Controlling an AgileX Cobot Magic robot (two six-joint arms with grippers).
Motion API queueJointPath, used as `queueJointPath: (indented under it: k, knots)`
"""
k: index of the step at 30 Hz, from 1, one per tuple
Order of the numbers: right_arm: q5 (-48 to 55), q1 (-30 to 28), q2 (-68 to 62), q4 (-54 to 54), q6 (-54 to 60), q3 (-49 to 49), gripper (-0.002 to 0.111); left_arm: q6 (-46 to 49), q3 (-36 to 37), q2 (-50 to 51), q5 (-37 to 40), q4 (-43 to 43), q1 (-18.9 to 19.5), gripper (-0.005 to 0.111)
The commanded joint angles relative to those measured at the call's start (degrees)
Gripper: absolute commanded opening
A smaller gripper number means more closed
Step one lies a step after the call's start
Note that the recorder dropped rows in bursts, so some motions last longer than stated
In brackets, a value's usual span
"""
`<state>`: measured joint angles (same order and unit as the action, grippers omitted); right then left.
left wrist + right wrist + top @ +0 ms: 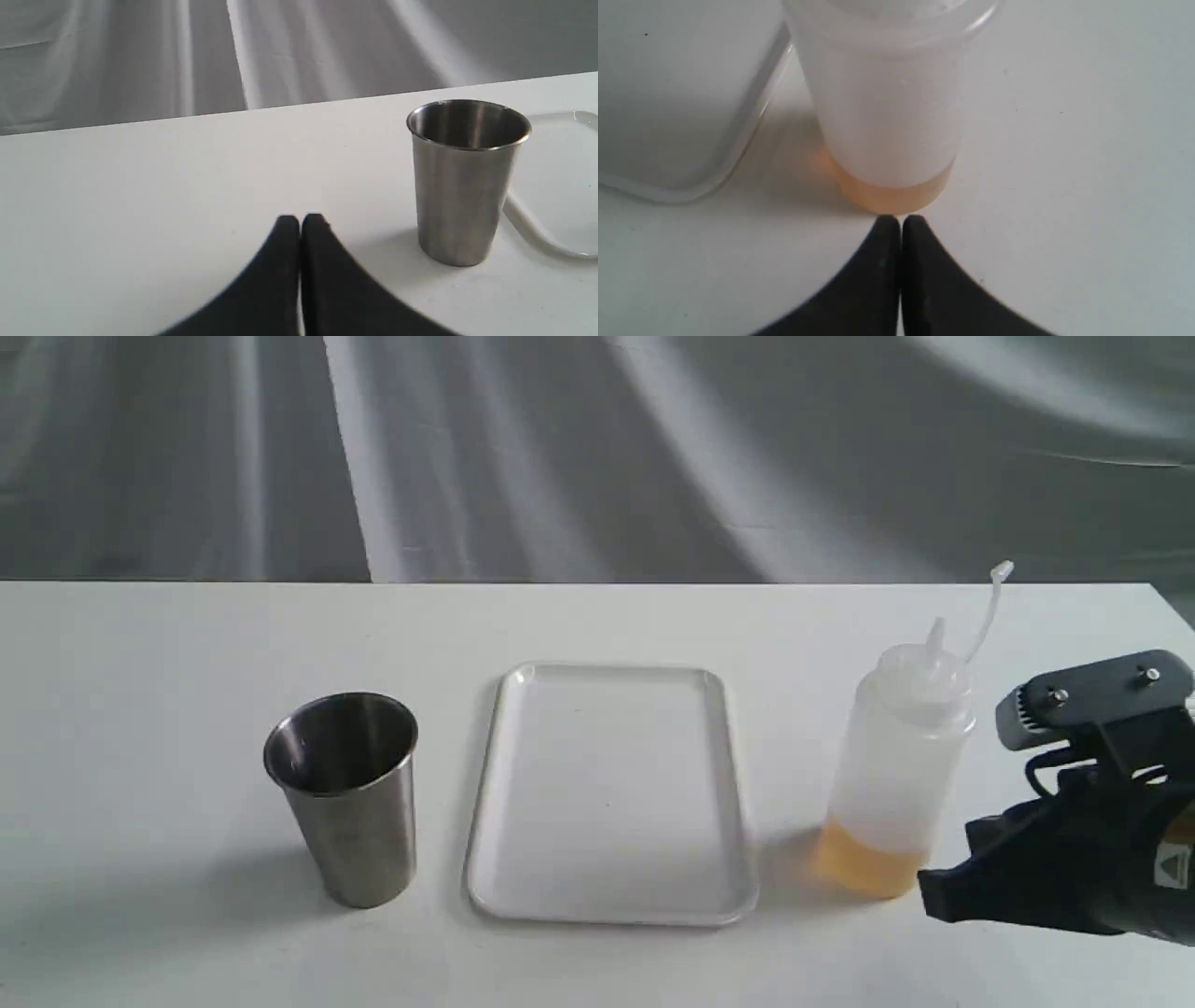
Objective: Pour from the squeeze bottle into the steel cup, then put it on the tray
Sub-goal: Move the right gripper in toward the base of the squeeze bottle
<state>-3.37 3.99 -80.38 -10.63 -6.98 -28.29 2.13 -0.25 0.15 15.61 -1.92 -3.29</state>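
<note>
Grey draped cloth (560, 457) is hanging behind a white surface (140, 644). In the exterior view the tray (607, 793) is lying at centre. The cup (350, 803) is standing upright at its 9 o'clock and the bottle (896, 765) at its 3 o'clock, with amber liquid sitting low inside. The right gripper (900, 219) is hovering at the bottle's 4 o'clock, jaws pressed together, tips seemingly just short of its base. The left gripper (300, 218) is sitting near the cup but apart from it, likewise closed on nothing.
</note>
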Motion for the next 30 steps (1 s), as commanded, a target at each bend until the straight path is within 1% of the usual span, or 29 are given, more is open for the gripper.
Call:
queueJointPath:
  k: [1,7,12,15,26,28,30]
  knots:
    - [-8.6,0.1,-2.8,-3.1,0.5,3.4,0.0,-0.4,0.3,-0.1,-0.4,0.0,-0.3,0.0]
    - [-17.9,0.1,-8.1,-2.9,0.6,6.6,0.0,-0.2,0.3,-0.1,-0.4,0.0,-0.3,0.0]
    - [-28.2,0.1,-12.7,5.4,2.8,7.5,0.0,-0.2,0.3,-0.1,-0.4,0.0,-0.3,0.0]
    - [-32.0,0.1,-14.7,6.8,4.7,7.6,0.0,-0.2,0.3,-0.1,-0.4,0.0,-0.3,0.0]
    - [-32.3,0.1,-15.5,6.8,4.9,7.8,0.0,-0.3,0.3,-0.1,-0.4,0.0,-0.3,0.0]
    - [-32.2,0.1,-15.5,6.8,4.9,7.8,0.004,-0.3,0.3,-0.1,-0.4,0.0,-0.3,0.0]
    - [-32.2,0.1,-15.5,6.8,4.9,7.8,0.013,-0.1,0.3,-0.1,-0.4,0.0,-0.3,0.0]
